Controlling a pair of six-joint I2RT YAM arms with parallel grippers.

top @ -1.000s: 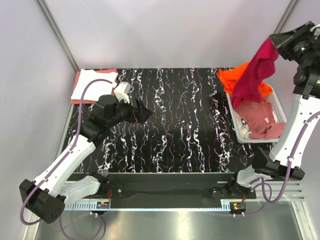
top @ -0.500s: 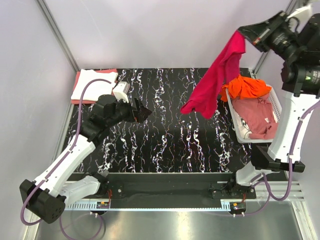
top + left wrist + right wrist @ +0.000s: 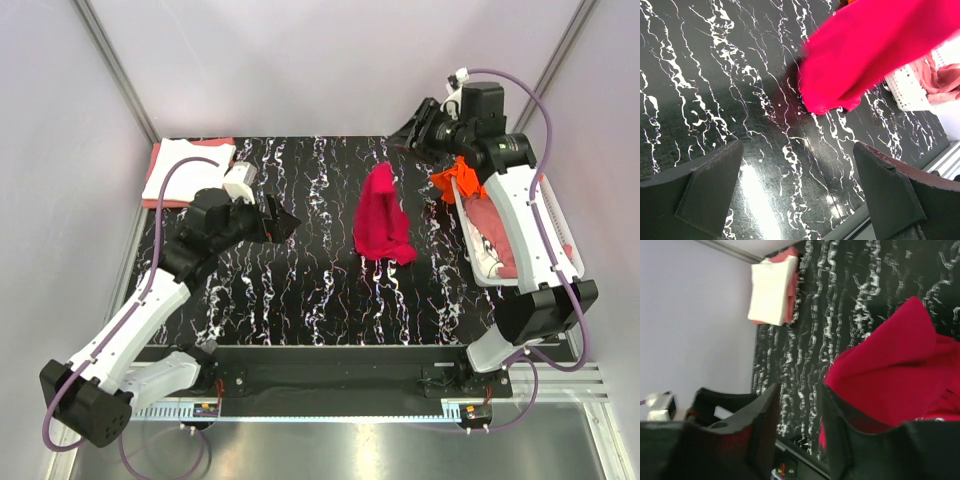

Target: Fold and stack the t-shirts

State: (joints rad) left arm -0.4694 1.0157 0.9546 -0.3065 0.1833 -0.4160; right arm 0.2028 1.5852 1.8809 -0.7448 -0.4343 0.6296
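A crimson-red t-shirt (image 3: 380,215) is still falling onto the black marbled table, right of centre, free of both grippers. It shows blurred in the left wrist view (image 3: 865,55) and beside my right fingers (image 3: 900,380). My right gripper (image 3: 413,131) hangs open above the table's back edge, just right of the red shirt, with nothing between its jaws (image 3: 810,405). My left gripper (image 3: 287,222) is open and empty (image 3: 797,147), left of the shirt. A folded white t-shirt (image 3: 185,165) lies on a salmon-pink one at the back left corner (image 3: 771,292).
A white perforated basket (image 3: 476,250) stands at the table's right edge with an orange t-shirt (image 3: 455,180) over its far rim and a salmon-pink one (image 3: 502,235) inside. The right arm reaches over the basket. Grey walls close in the back and sides.
The right gripper swung the red shirt from over the basket leftward and down, then opened. The shirt is still dropping to the table. The left arm has hardly moved.
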